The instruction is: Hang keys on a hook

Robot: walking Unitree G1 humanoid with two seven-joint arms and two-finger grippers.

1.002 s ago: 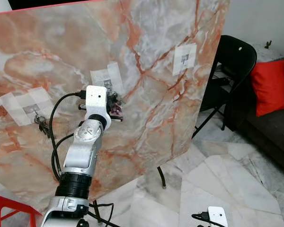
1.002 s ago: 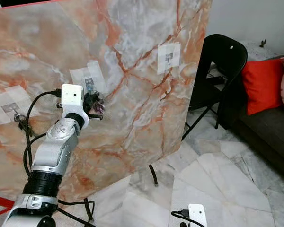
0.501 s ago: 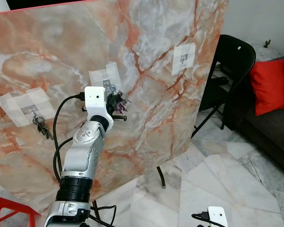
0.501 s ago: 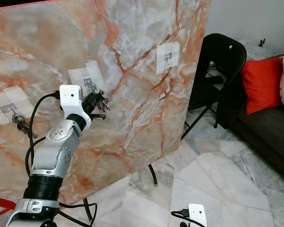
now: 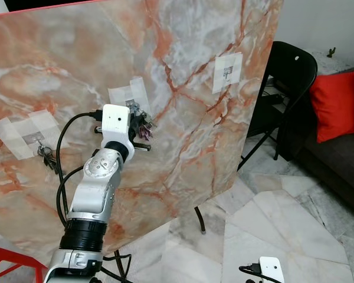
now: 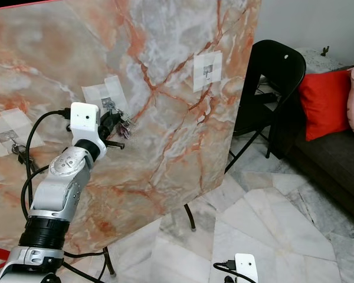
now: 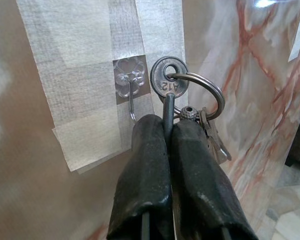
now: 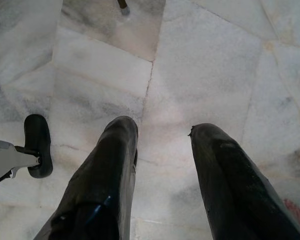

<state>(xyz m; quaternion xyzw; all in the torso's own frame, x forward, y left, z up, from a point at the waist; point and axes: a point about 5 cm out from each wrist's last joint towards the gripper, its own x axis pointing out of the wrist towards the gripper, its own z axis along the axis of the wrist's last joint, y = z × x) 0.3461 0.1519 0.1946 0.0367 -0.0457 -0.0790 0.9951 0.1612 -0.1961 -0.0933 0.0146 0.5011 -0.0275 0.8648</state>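
Observation:
My left gripper [image 7: 166, 125] is shut on a bunch of keys [image 7: 190, 107] and holds it up against the marble board [image 5: 183, 71]. The round key head marked A12 and its ring sit just beside the middle metal hook [image 7: 131, 92], which is taped to the board; the ring is not over the hook. From the head views the keys [image 5: 143, 124] are at the middle taped patch. Another bunch of keys [image 5: 46, 156] hangs from the left hook. A third hook [image 5: 228, 72] is bare at the upper right. My right gripper [image 8: 162, 137] hangs open above the floor.
A black folding chair [image 5: 286, 88] stands right of the board, with a dark sofa and red cushion [image 5: 339, 103] beyond it. The board's stand leg [image 5: 199, 218] reaches the marble floor. A red stool [image 5: 3, 259] is at lower left.
My left arm stayed about level with the middle hook and shifted slightly left, bringing the keys closer to that hook. The right arm has stayed still.

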